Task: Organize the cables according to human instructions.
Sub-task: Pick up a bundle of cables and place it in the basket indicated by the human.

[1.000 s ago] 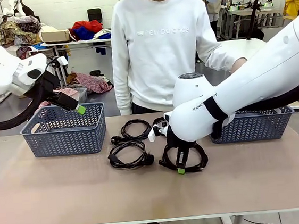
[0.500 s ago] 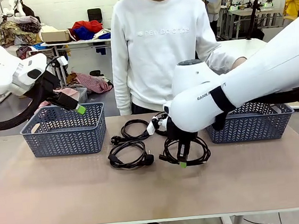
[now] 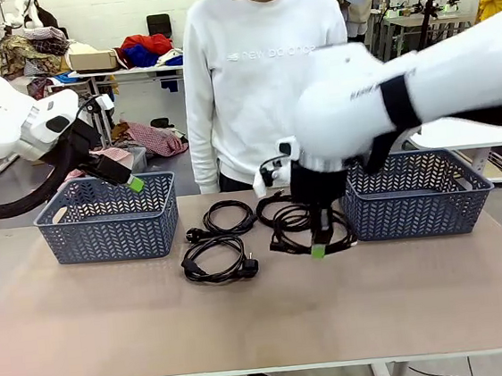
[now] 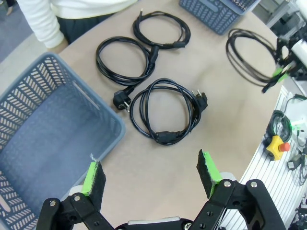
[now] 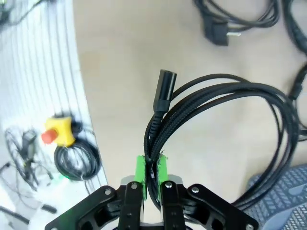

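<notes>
One cable (image 5: 230, 86) hangs as a tilted loop, pinched tight in the downward-pointing right end effector (image 3: 319, 251) beside the right basket (image 3: 420, 215). Three cables (image 4: 165, 137) lie flat on the worktop (image 3: 247, 323); the left end effector (image 4: 151, 175) gapes empty.

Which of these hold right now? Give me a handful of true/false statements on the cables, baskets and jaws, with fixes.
1. The right jaws are shut on a coiled cable. True.
2. They grip it by its plug. False: they pinch the bundled strands, and the connector sticks out beyond them.
3. The left jaws hold a cable. False: they stand open and empty above the edge of the left basket.
4. On the table, three other cables lie between the left basket and the right basket. True.
</notes>
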Robot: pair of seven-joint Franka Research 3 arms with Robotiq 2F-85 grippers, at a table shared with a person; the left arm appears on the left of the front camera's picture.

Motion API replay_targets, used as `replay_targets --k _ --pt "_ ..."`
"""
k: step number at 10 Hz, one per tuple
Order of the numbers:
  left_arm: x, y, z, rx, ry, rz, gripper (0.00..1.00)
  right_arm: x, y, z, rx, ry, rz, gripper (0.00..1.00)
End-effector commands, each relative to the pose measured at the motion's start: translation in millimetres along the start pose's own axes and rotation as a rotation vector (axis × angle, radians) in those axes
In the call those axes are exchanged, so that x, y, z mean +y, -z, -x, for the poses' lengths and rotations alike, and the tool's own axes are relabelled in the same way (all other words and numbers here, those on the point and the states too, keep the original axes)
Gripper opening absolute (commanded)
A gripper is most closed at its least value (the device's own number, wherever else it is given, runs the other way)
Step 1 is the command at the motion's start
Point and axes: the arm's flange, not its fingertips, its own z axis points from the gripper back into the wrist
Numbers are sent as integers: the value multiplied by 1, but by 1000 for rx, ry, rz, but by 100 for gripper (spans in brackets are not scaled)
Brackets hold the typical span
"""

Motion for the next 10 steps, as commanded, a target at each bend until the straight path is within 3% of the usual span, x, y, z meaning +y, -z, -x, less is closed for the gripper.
replay_targets --k 1,4,8,10 --pt "1 -1 2 -18 13 20 100 -13 -36 29 12 -81 -14 0" --pt "1 -1 2 -18 13 20 100 -43 -78 70 46 -113 54 0" --pt "1 -1 2 -18 13 20 100 -91 -98 116 62 -55 81 0" --pt "1 -1 2 -18 13 20 100 -82 -94 117 47 -31 85 0"
